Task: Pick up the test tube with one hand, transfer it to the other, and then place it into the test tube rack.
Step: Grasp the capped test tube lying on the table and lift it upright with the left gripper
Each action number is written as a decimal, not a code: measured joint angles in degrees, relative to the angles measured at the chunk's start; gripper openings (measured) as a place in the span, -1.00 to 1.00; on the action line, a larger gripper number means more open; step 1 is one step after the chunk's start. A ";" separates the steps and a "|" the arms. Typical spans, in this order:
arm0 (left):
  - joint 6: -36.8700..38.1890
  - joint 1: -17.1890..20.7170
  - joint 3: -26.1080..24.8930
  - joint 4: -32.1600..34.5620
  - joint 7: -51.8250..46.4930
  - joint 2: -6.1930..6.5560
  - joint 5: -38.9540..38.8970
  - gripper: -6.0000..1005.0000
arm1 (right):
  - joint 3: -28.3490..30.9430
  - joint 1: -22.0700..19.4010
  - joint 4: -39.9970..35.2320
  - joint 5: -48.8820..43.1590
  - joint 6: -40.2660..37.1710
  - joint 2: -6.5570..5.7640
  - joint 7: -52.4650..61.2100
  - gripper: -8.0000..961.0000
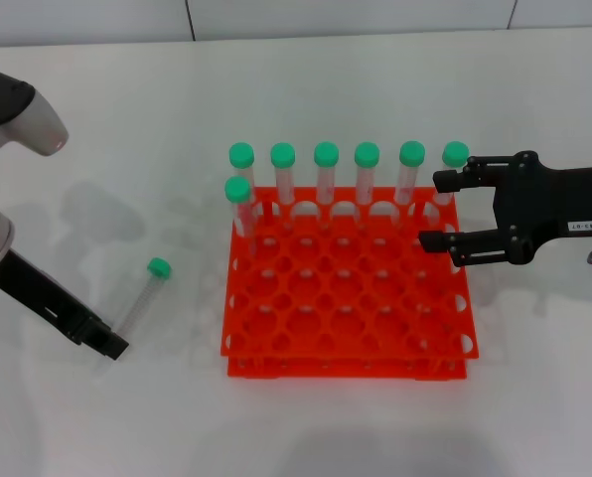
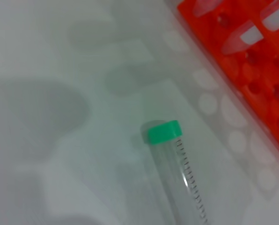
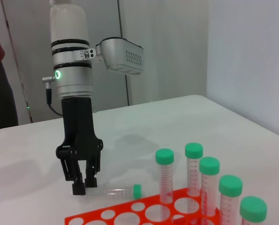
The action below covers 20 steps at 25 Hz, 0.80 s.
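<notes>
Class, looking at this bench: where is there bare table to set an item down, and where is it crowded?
Bare table runs along the near edge in front of the test tube rack, and across the far side behind its row of capped tubes. It is crowded left of the rack, where the left hand is at the lying test tube, and at the rack's right edge beside the open right hand.

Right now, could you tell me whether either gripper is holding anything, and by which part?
The left gripper is part open, not holding but at the bottom end of the test tube, which lies on the table. The right gripper, open over the rack, holds nothing.
</notes>
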 joint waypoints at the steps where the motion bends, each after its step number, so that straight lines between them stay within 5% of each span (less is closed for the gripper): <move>1: -0.04 -0.02 0.00 -0.12 -0.04 0.00 0.04 -0.27 | 0.00 0.00 0.00 0.01 0.00 0.00 0.00 0.57; 20: -1.59 -1.23 -0.19 -2.64 -0.12 0.09 1.16 -0.32 | 0.00 0.00 0.00 0.03 0.29 0.00 -0.02 0.57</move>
